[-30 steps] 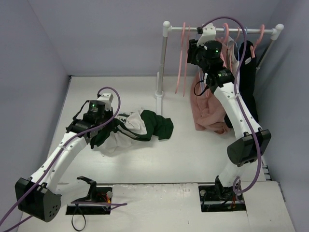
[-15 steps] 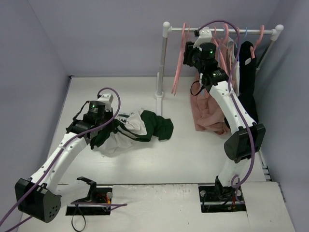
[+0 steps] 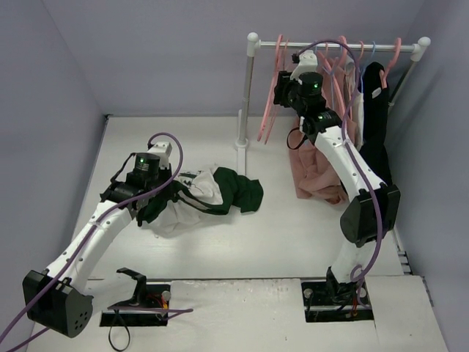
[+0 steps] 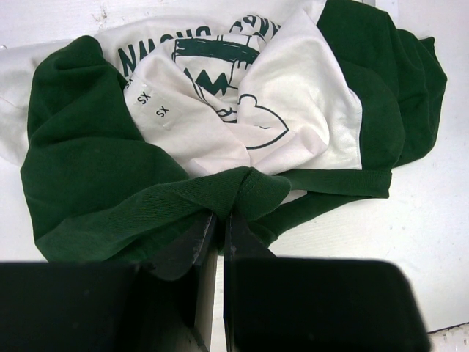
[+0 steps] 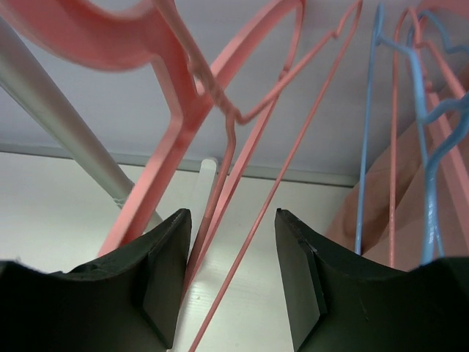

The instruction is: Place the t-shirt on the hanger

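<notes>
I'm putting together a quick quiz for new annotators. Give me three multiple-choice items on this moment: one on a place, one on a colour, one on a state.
1. Where is the t-shirt?
A. on the floor
B. crumpled on the table
C. folded in a box

2. What colour are its sleeves?
A. pink
B. light blue
C. dark green

3. How is the left gripper?
A. shut on the t-shirt
B. open above it
C. out of view

Answers:
1 B: the top view shows it heaped on the table.
2 C: the left wrist view shows green sleeves against cream cloth.
3 A: the left wrist view shows it pinching a green fold.
</notes>
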Tool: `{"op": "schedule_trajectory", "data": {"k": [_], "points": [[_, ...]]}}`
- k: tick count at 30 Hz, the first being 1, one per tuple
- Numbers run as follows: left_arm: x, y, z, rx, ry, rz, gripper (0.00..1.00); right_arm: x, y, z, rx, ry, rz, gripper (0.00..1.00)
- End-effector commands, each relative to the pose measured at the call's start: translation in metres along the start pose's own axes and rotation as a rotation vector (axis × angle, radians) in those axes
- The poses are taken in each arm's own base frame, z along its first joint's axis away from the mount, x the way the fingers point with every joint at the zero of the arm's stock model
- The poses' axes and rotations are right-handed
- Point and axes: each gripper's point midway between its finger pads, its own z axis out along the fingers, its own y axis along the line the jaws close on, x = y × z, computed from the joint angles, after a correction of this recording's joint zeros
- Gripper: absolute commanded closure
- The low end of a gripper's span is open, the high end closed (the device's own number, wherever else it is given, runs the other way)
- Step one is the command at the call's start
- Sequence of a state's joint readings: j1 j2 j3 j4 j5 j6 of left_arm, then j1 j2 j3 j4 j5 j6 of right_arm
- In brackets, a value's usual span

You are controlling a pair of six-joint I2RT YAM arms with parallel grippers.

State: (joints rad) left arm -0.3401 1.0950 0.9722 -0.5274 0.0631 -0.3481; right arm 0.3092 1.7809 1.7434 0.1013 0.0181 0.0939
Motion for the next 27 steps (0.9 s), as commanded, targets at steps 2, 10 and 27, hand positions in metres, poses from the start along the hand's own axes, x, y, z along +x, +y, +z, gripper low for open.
{"op": "schedule_trajectory", "data": {"k": [2, 10, 27], "points": [[-0.015, -0.003, -0.002, 0.015, -0.049, -0.003, 1.0, -0.028, 0.005, -0.014, -0.006, -0.104, 0.048, 0.55], [-0.014, -0.004, -0.001, 0.018, -0.044, -0.005, 1.0, -0.005, -0.009, -0.036, 0.057, -0.071, 0.031, 0.57], [-0.013, -0.005, 0.0, 0.023, -0.036, -0.008, 1.0, 0.005, -0.026, -0.063, 0.124, -0.062, -0.038, 0.8]]}}
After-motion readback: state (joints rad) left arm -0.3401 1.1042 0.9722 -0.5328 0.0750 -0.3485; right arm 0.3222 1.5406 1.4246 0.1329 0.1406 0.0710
